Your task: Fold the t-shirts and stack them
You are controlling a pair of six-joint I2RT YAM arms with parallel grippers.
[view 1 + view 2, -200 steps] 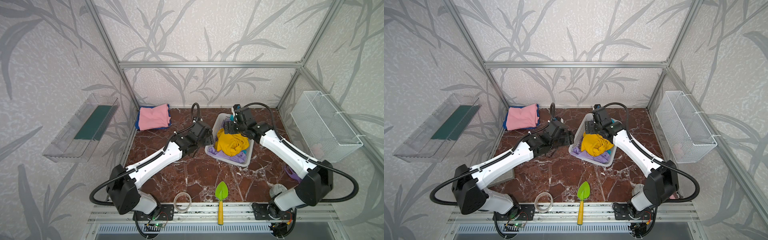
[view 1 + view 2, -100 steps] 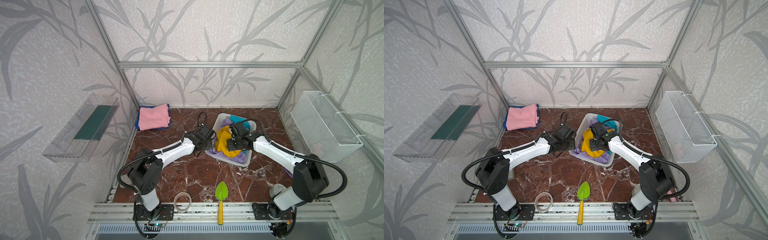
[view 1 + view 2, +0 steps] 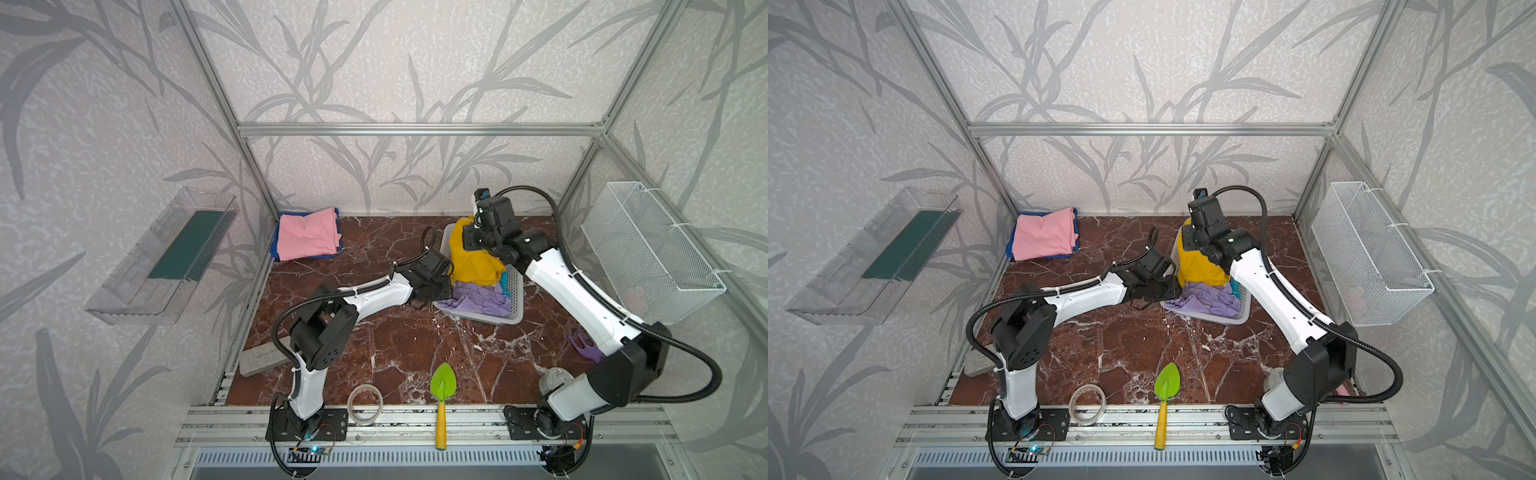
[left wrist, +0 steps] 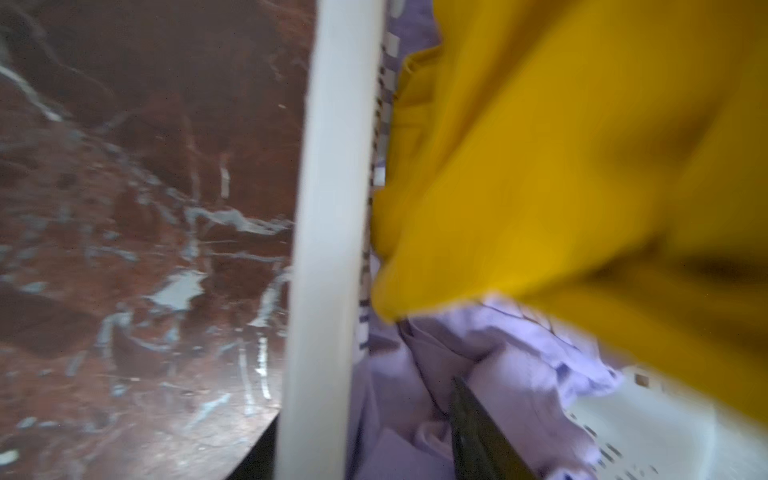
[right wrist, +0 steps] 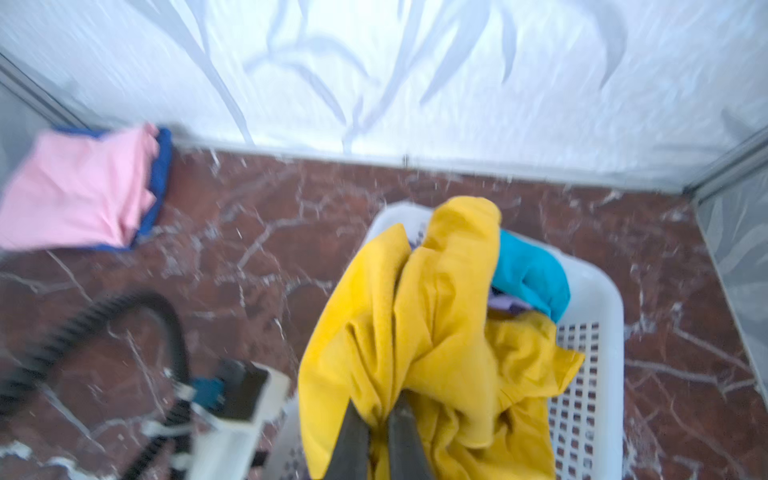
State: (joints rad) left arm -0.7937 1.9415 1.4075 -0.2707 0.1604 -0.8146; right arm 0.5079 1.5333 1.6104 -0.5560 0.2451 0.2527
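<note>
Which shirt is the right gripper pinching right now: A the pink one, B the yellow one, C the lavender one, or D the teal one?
B: the right gripper has its fingers shut on a bunched fold of the yellow shirt above the basket.

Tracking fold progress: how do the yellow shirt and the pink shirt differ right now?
The yellow shirt hangs bunched, partly out of the basket; the pink shirt lies folded flat on the blue shirt. The yellow shirt is pinched in the right tool; the pink shirt is untouched. Both are plain-coloured cloth.

Mustard tee (image 3: 473,257), lavender tee (image 3: 482,299), white (perforated) basket (image 3: 490,319).
</note>
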